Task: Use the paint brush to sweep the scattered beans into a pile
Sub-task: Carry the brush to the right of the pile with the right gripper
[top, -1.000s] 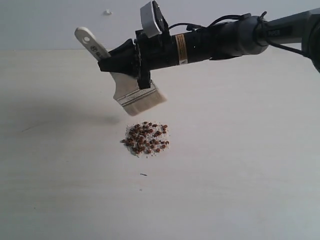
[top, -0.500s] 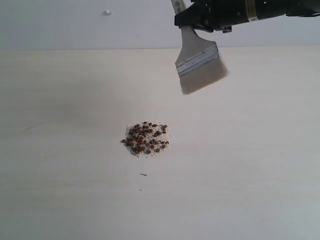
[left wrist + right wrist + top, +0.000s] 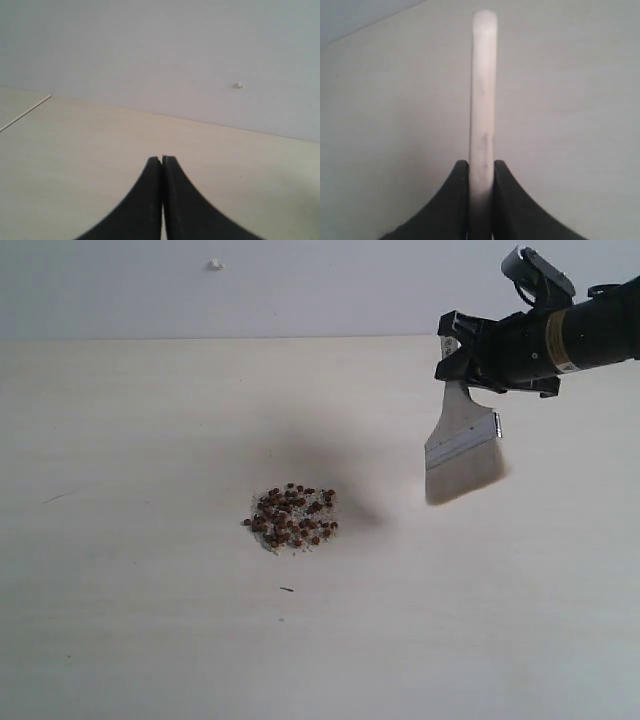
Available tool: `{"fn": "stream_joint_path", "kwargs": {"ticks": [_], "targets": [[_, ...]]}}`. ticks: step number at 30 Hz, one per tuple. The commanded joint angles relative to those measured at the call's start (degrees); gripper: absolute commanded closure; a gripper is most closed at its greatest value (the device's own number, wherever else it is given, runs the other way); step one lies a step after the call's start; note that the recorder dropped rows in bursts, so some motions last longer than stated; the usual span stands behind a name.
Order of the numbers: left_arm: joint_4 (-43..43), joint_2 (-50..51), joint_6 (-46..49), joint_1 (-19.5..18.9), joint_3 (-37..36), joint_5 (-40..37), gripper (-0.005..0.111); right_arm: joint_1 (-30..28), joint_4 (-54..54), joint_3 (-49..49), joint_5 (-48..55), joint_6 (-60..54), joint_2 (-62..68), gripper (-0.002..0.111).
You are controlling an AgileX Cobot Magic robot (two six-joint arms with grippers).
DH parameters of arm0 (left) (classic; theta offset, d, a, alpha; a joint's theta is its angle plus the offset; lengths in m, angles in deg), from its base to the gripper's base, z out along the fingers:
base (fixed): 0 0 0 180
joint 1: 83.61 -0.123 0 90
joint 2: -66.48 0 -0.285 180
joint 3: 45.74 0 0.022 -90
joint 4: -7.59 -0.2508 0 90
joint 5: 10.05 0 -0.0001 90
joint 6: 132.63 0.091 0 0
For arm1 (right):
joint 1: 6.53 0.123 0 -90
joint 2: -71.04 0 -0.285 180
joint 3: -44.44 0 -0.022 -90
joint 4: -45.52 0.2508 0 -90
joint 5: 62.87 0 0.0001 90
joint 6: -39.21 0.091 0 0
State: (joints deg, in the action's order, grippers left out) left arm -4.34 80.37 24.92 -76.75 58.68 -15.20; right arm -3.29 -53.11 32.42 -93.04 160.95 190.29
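here the paint brush (image 3: pixel 463 445) hangs well apart from the pile (image 3: pixel 291 517).

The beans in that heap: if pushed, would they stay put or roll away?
Probably roll: the beans look small and round, and the table looks smooth and flat. They seem light, so the soft-looking bristles of the paint brush should shift them. The pale crumbs among them may drag instead.
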Motion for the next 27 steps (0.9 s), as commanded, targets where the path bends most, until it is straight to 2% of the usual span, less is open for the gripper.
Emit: {"fn": "stream_joint_path", "kwargs": {"ticks": [1, 3, 6, 13, 18, 27], "targets": [[0.34, -0.17, -0.17, 0.24, -0.26, 0.03, 0.107, 0.07, 0.38, -2.56, -12.08, 0.3, -1.56, 0.108], [0.34, -0.17, -0.17, 0.24, -0.26, 0.03, 0.107, 0.07, 0.38, -3.91, -17.68, 0.3, -1.56, 0.108], [0.34, -0.17, -0.17, 0.24, -0.26, 0.03, 0.107, 0.07, -0.2, -6.43, -20.19, 0.3, -1.56, 0.108], [0.34, -0.17, -0.17, 0.24, -0.26, 0.03, 0.107, 0.07, 1.47, -13.82, -14.01, 0.3, -1.56, 0.108], [0.34, -0.17, -0.17, 0.24, -0.26, 0.03, 0.107, 0.15, 8.98, -18.49, -12.21, -2.45, -1.56, 0.108], [0.34, -0.17, -0.17, 0.24, -0.26, 0.03, 0.107, 8.75, 14.61, -20.25, -5.41, -5.94, -1.56, 0.108]]}}
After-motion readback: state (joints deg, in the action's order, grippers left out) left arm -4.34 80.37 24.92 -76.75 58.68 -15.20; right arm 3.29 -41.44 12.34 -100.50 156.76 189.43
